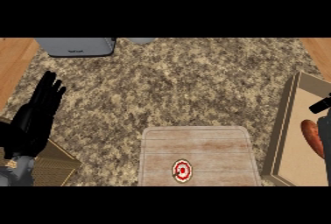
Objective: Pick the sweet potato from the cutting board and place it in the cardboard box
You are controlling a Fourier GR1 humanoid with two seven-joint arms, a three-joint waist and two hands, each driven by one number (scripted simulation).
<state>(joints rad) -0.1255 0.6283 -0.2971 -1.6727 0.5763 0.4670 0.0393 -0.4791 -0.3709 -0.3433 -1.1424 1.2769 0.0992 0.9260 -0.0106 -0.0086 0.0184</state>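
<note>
Granite-patterned stone in brown and beige covers the table (181,87) in the head view, with strips of pale wood showing at its far left and far right corners. Near the lower edge, at the middle, lies the wooden cutting board (197,148), bare apart from a small red-and-white ringed mark (182,170) near its front. To its right stands the cardboard box (279,131), open at the top and cut off by the view's right edge. The sweet potato (311,136), orange-brown and elongated, is inside the box, not on the board.

The right hand (321,106) shows only as dark shapes at the right edge, over the box and just beside the sweet potato. Whether it grips the sweet potato cannot be told.

The left hand (35,120) rests at the view's left, spread flat with its fingers (50,92) straight and close together, pointing away and holding nothing. Below it sits a tan object (58,164). A grey appliance (74,46) stands at the table's far edge.
</note>
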